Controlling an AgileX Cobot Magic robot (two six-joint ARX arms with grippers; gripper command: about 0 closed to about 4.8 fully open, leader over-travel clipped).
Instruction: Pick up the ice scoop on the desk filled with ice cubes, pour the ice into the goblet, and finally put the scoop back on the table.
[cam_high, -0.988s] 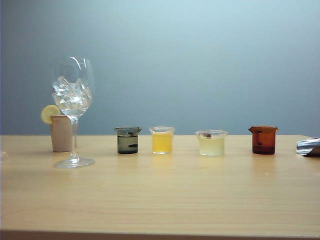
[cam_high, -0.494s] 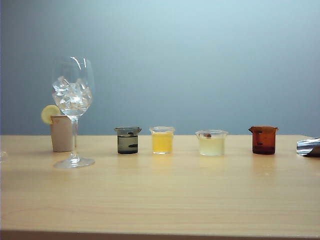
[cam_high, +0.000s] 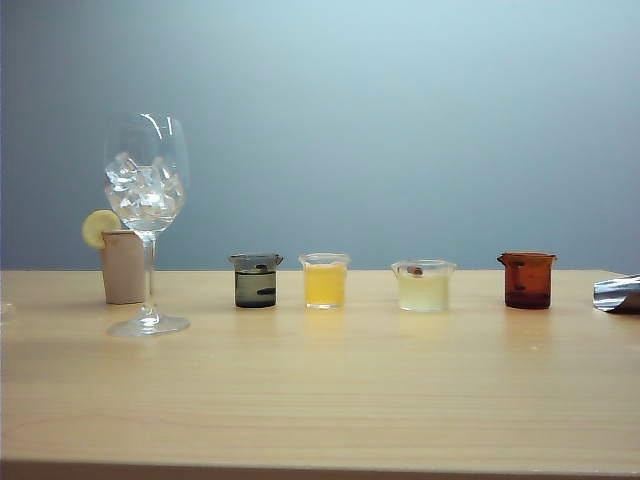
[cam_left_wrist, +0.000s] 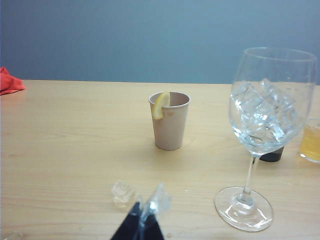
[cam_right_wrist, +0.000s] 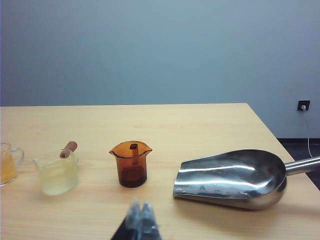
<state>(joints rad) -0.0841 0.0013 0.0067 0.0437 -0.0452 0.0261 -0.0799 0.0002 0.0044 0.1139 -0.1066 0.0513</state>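
Your inventory: ice scoop (cam_right_wrist: 232, 178) lies on the desk (cam_high: 330, 390) at 3 o'clock, far edge of the cup row. Goblet (cam_high: 147, 215) at 9 o'clock holds the ice cubes (cam_high: 145, 190). Left tool (cam_left_wrist: 141, 220) and right tool (cam_right_wrist: 141, 216): both closed, gripping nothing.

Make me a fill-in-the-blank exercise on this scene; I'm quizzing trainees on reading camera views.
1. The ice cubes lie in the ____.
2. The ice scoop lies on the table, holding ____ ice.
3. The beige cup carries a slice of ____.
4. Both end effectors, left and right, are ____.

Missing words: goblet; no; lemon; shut
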